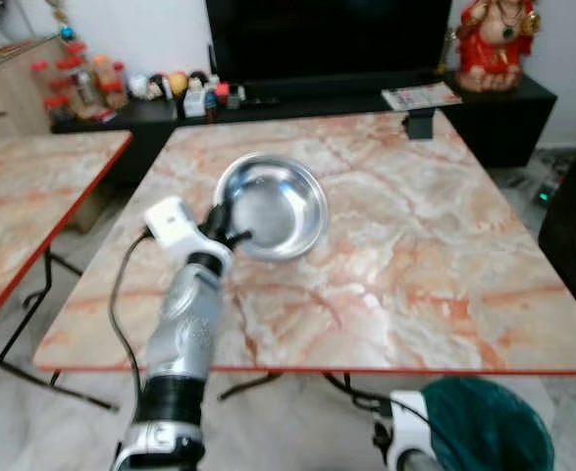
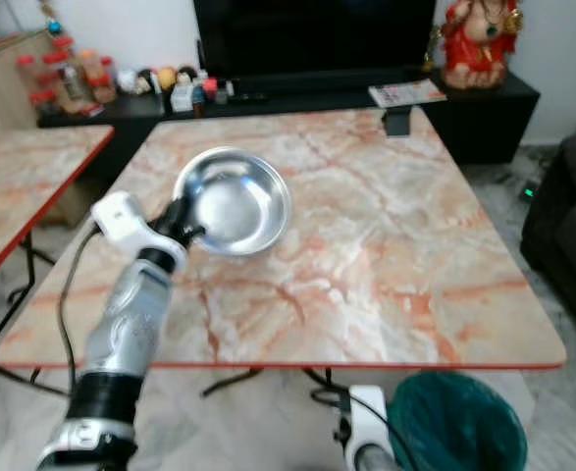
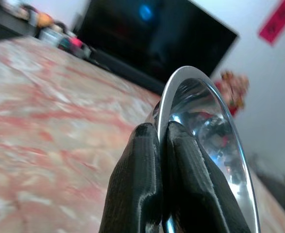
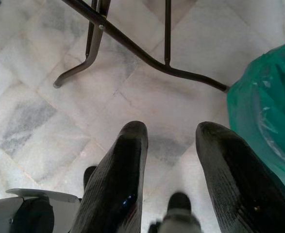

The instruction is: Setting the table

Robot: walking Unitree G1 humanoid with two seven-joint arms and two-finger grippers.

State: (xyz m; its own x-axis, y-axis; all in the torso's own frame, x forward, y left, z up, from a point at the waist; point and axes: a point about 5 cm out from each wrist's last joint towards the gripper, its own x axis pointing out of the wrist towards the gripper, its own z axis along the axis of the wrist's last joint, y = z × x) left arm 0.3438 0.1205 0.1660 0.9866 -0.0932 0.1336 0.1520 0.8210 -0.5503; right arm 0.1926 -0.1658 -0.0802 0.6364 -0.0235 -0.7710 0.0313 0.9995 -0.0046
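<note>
Left eye view has the left gripper (image 1: 231, 234) reaching over the marble-pattern table (image 1: 445, 285), fingers pinched on the rim of a shiny steel bowl (image 1: 278, 201). The bowl is held over the 10 o'clock part of the tabletop, and the grip is at the bowl's 8 o'clock edge. The bowl is lifted well off the table. Left wrist cam is clearer on the hold: the two black fingers (image 3: 137, 194) are squeezed together with the thin rim sandwiched between them, and the bowl looks edge-on, so most of its inside is hidden apart from some blurry reflections.

Right gripper (image 4: 171, 160) hangs low by the floor with its fingers spread apart, holding nothing, above pale floor tiles (image 4: 30, 116) and the table's dark metal legs (image 4: 132, 43). A green bin (image 1: 489, 427) sits at 5 o'clock, cut off by the frame. At 12 o'clock the TV (image 1: 327, 39) is cropped at the top, and the small clutter beside it is too blurry to name.
</note>
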